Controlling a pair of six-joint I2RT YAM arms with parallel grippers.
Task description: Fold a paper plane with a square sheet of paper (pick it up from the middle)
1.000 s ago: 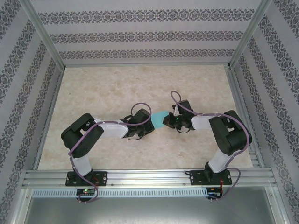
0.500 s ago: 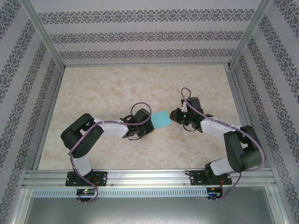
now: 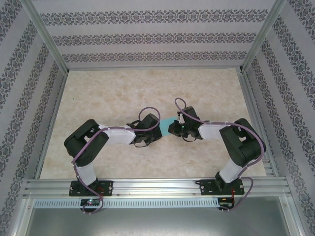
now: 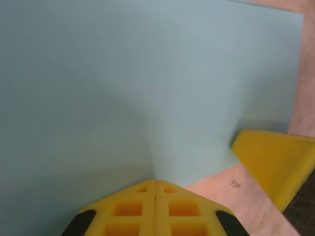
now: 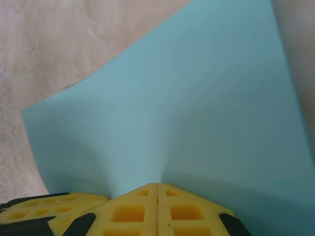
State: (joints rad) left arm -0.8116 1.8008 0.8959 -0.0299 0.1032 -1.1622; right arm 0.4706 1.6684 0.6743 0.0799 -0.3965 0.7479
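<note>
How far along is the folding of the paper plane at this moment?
Done: the square sheet of paper is gripped from both sides. The left gripper and the right gripper each have their jaws shut on it. In hand: the two grippers sit close together and the sheet bows between them, perhaps to begin the first fold. Left: nearly everything. The paper shows no crease yet and no dart shape.

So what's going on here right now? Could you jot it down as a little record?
paper: one turquoise sheet, bowed between the two arms, no sharp crease seen
left arm: jaws shut on the paper's edge
right arm: jaws shut on the paper from the other side
table: pale marbled top
stage: no plane shape yet
</note>
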